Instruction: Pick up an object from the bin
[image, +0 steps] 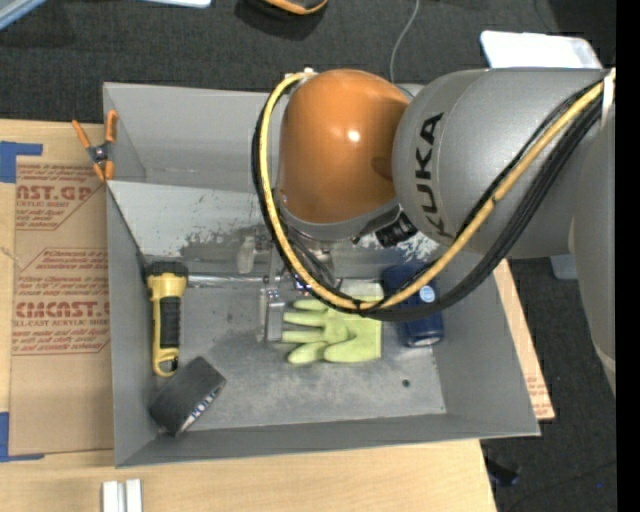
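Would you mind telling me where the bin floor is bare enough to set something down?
Bare floor lies along the bin's front wall, between the black roll and the right corner, below the green glove. Another patch sits between the yellow tool and the gripper. It is crowded around the glove, the gripper and the blue object.

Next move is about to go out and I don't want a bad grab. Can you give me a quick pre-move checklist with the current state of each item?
1. Gripper is low in the bin, at the fingertip end of the yellow-green glove: ok.
2. Glove lies flat on the bin floor, nothing on top of it: ok.
3. Blue object sits by the glove's cuff; whether they touch: cannot tell.
4. Yellow-and-black tool and black roll lie to the left, apart from the gripper: ok.
5. Gripper open or shut: cannot tell.
6. Gripper away from the bin walls: ok.
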